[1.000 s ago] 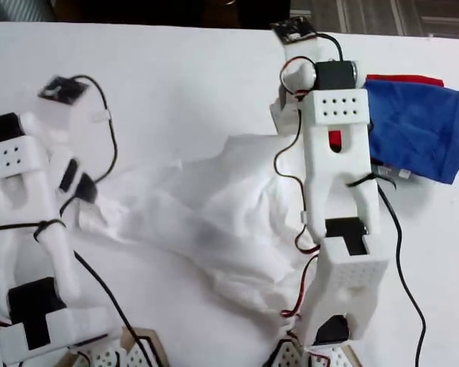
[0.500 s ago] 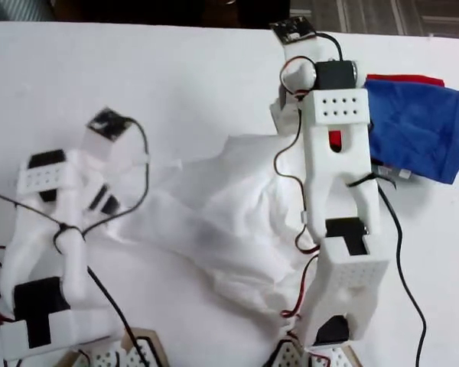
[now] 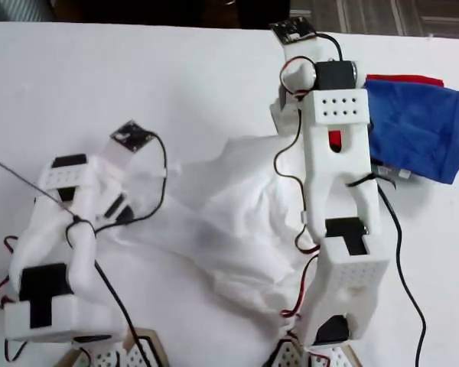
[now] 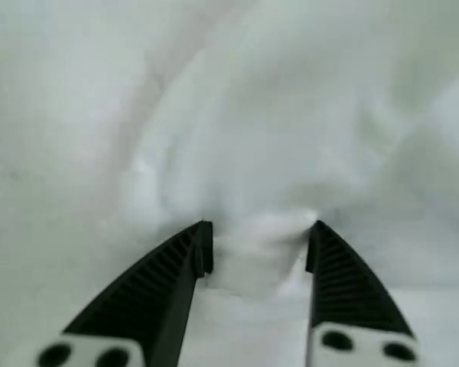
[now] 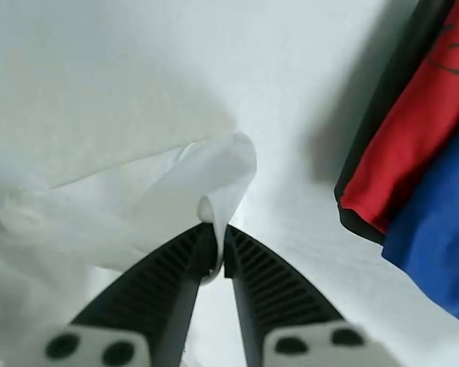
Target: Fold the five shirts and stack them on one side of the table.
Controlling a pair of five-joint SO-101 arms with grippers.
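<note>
Left gripper [image 4: 258,245] just slid in from the white table's [image 3: 138,76] left edge, wide open around a bunch of the crumpled white cloth shirt [image 3: 229,214] mid-table, right gripper [image 5: 218,245] pinching its hem, fold's probably next.

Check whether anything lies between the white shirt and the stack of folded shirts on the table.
No loose object does. In the right wrist view, bare table separates the white shirt, pinched in the right gripper, from the stack. From above, the right arm itself stands between them.
</note>
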